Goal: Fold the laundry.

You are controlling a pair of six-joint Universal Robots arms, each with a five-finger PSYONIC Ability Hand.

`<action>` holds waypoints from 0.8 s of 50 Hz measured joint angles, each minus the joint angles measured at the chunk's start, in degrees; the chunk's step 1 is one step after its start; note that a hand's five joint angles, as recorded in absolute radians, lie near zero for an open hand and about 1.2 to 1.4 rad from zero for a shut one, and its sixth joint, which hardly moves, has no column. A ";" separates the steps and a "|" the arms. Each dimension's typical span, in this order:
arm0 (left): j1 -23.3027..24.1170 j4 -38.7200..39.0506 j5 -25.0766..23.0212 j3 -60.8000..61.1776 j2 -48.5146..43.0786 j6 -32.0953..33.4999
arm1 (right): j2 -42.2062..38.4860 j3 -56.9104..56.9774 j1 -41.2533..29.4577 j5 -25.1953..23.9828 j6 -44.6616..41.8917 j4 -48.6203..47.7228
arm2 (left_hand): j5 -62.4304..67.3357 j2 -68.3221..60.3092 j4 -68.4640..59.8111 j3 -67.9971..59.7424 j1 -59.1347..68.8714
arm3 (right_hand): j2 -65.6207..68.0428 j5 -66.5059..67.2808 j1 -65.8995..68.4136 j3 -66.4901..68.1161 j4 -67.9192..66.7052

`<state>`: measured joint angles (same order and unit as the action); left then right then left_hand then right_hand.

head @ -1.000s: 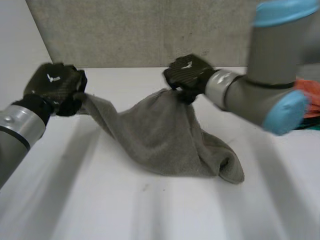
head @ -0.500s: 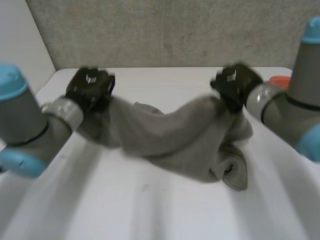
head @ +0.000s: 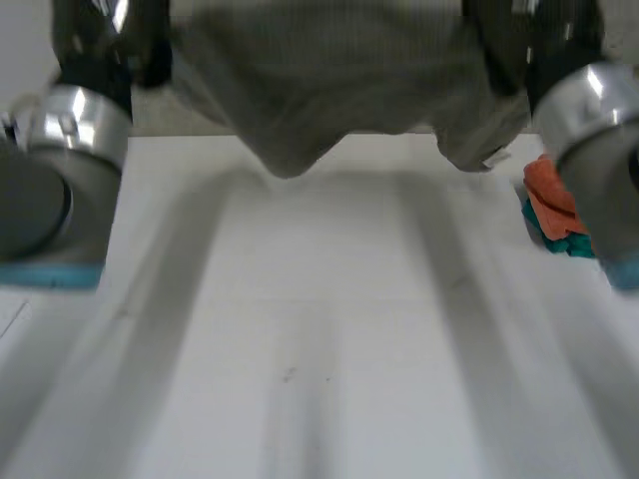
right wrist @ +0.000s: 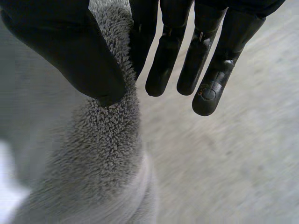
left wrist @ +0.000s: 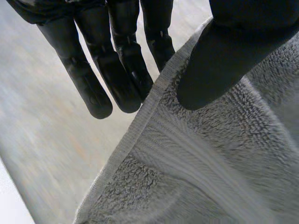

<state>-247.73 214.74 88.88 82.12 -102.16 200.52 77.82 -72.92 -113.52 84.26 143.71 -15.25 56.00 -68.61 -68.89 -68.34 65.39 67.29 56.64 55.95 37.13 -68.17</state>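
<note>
A grey towel [head: 339,80] hangs in the air, stretched between both raised hands, its sagging lower edge above the far side of the white table [head: 319,329]. My left hand [head: 105,40] holds one upper corner; in the left wrist view the thumb [left wrist: 224,56] presses the towel's hemmed edge [left wrist: 196,154] against straight fingers [left wrist: 117,65]. My right hand [head: 529,45] holds the other upper end; in the right wrist view the thumb [right wrist: 70,51] pinches the bunched towel [right wrist: 98,158] against the fingers [right wrist: 187,51].
A heap of orange and teal cloth [head: 554,210] lies at the table's right edge, beside my right arm. A grey wall [head: 329,120] stands behind the table.
Both hands have risen and moved apart. The towel has come off the table and now hangs spread between them.
</note>
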 measured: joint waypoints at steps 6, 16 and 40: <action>-0.51 -3.34 -2.71 15.83 1.16 0.39 | 6.99 -22.40 0.06 -1.32 -3.68 5.23 | 0.00 0.00 -0.01 0.00 0.00 | 0.00 0.00 0.00 0.00 0.00; -0.61 -4.49 -3.89 24.09 -3.77 1.29 | -1.13 -33.05 -0.54 -0.75 -5.43 8.99 | 0.00 0.00 -0.01 -0.01 0.00 | -39.68 -39.02 -32.34 -10.15 40.33; -1.37 -6.39 -3.79 24.69 -2.57 1.53 | -21.46 8.01 1.52 -11.47 -13.14 33.60 | 0.00 0.00 -0.01 -0.01 0.00 | -41.85 -41.11 -33.46 -11.00 41.81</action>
<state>-249.10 208.35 85.10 106.81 -104.73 202.06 56.36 -64.91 -112.00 72.79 130.57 18.35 56.00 -68.61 -68.90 -68.35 65.39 25.44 15.53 22.48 26.13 -26.36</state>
